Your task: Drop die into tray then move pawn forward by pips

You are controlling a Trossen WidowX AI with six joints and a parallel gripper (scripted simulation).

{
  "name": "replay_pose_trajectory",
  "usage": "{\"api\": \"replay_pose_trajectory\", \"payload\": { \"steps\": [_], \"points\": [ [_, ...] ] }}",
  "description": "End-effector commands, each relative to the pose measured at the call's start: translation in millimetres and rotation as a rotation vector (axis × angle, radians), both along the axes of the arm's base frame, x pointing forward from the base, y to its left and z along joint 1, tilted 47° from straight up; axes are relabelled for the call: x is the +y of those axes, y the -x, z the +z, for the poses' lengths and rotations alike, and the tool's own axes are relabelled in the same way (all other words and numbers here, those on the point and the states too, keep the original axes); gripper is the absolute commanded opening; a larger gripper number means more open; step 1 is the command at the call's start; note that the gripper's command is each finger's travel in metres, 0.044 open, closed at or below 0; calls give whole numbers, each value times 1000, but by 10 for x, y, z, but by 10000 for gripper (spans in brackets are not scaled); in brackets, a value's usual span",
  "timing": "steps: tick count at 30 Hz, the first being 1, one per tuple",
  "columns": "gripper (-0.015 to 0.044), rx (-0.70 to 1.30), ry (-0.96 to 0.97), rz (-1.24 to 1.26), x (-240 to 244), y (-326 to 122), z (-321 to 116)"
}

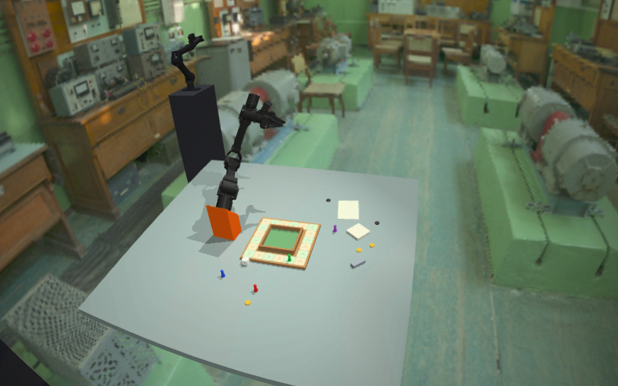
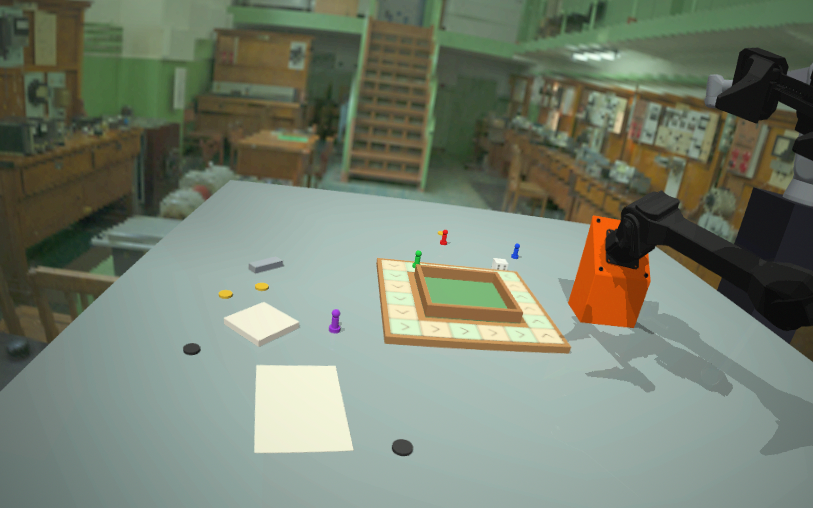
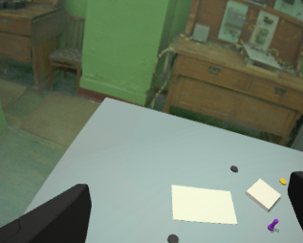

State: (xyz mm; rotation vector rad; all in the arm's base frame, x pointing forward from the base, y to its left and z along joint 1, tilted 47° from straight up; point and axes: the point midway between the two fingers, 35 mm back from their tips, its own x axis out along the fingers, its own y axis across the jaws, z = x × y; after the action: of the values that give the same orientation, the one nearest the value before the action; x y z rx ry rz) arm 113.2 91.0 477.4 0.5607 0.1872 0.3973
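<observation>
A white die (image 1: 245, 261) (image 2: 500, 263) sits on the table just outside a corner of the square board (image 1: 312, 238) (image 2: 478, 345). Its top pips are too small to read. The board's ring of cream and mint arrow squares surrounds the brown-walled tray (image 1: 277, 250) (image 2: 472, 311), whose green floor is bare. A green pawn (image 1: 289, 257) (image 2: 417, 258) stands upright on a ring square. My gripper (image 1: 283, 121) (image 3: 194, 191) is open and empty, high above the table and far from die and pawn. The wrist view shows neither of them.
A blue pawn (image 1: 222, 273) (image 2: 516, 251) and a red pawn (image 1: 255, 288) (image 2: 444, 237) stand near the die. A purple pawn (image 1: 334, 229) (image 2: 334, 321) (image 3: 272, 225) stands across the board, near a pale block (image 1: 358, 231) (image 2: 261, 322). Paper, a grey bar, yellow discs and dark discs lie beyond.
</observation>
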Motion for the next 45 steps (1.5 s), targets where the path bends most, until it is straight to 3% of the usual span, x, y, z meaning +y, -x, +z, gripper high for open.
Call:
{"api": "replay_pose_trajectory", "payload": {
  "steps": [1, 5, 15, 21, 25, 34, 45],
  "points": [
    [374, -2, 7, 0, -4, -2, -1],
    [275, 8, 76, -12, -294, -223, -57],
    [275, 223, 50, -96, -1435, -1118, -717],
    [275, 325, 33, -116, -1802, -1384, -1137],
    [275, 459, -26, -123, -2157, -1652, -1710],
    [275, 672, 58, -10, -2548, -1942, -3084],
    [275, 922, 145, 304, -2344, -1617, -4974]
  ]
}}
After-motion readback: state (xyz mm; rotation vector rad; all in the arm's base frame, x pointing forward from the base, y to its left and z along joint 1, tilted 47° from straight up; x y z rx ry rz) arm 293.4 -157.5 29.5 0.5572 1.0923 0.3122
